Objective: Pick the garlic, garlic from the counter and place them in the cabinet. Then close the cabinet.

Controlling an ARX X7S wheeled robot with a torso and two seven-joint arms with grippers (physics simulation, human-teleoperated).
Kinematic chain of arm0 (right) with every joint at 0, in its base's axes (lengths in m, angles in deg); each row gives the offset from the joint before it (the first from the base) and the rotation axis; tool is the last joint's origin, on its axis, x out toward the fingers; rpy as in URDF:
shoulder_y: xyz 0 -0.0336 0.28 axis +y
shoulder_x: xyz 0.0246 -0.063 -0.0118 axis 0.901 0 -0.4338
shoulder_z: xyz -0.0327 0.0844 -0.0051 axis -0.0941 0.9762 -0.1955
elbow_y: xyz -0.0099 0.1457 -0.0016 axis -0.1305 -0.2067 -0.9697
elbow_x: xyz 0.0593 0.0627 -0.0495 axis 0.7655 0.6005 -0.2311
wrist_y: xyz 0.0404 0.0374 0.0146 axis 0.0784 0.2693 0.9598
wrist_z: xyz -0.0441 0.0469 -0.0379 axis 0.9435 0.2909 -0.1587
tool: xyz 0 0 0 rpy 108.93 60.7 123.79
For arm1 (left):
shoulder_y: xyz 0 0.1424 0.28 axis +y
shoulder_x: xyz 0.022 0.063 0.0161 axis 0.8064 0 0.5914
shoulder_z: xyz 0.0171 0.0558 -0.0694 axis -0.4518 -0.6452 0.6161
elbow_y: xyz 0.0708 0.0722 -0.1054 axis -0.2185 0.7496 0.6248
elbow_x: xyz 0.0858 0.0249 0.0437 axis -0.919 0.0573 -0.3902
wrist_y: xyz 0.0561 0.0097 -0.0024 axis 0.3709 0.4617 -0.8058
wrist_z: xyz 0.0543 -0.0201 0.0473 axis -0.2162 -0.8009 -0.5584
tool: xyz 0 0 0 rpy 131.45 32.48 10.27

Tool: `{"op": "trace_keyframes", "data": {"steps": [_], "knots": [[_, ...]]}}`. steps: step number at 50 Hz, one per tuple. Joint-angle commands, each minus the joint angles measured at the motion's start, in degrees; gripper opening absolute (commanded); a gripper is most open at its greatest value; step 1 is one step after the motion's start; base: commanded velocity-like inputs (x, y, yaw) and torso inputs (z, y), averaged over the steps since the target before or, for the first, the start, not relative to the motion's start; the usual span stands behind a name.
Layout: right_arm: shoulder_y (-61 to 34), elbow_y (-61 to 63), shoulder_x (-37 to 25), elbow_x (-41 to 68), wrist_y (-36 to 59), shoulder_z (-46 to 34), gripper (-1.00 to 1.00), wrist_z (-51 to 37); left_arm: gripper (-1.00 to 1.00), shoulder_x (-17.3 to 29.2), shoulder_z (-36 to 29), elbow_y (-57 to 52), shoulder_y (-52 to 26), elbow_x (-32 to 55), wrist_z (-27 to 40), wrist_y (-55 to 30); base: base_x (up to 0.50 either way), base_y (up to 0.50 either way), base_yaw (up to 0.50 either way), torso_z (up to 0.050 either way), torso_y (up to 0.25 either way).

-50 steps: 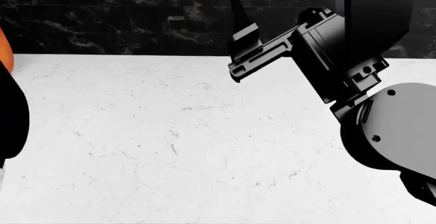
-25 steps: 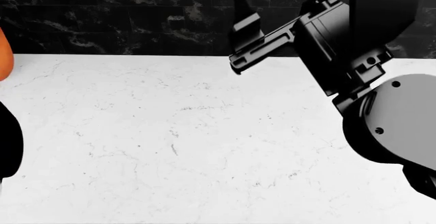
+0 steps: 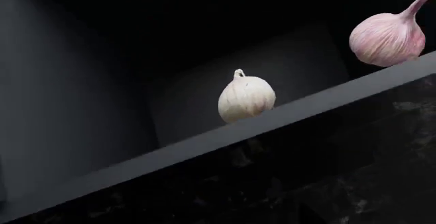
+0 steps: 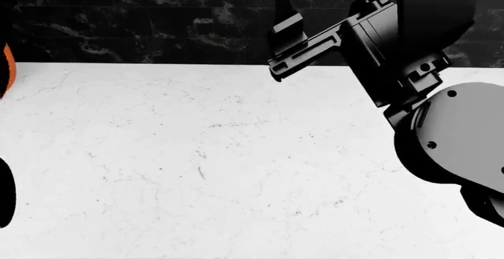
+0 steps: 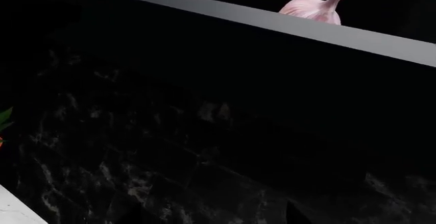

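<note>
Left wrist view: white garlic [image 3: 246,98] mid-frame, pink striped garlic [image 3: 388,37] upper right, both sitting inside dark cabinet [image 3: 81,106] just behind shelf lip [image 3: 204,145], well apart from each other. Worktop [image 4: 197,164] in head view carries no bulbs. Right pincer [image 4: 281,41] upper centre of head view, fingers parted, holding nothing. Left pincer: cannot tell, out of sight. Risk as you judge it: door swing or arm brushing lip could nudge bulbs off edge; door itself unseen, so locate it first.
</note>
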Motion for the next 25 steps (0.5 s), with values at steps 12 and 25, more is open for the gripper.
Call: {"op": "trace_keyframes", "data": {"steps": [12,25], "knots": [[0.6,0.2,-0.9,0.4,1.0,-0.6,1.00,1.0,1.00,11.8,-10.8,-14.4,18.8,2.8,2.3,10.2,0.00,0.00,0.00,0.000,0.000],[0.8,0.4,-1.3,0.2,1.2,-0.8,1.00,2.1,1.00,18.1,-18.9,-16.3,28.4,-8.9,-3.7,17.8,0.00,0.00,0.00,0.000,0.000]]}}
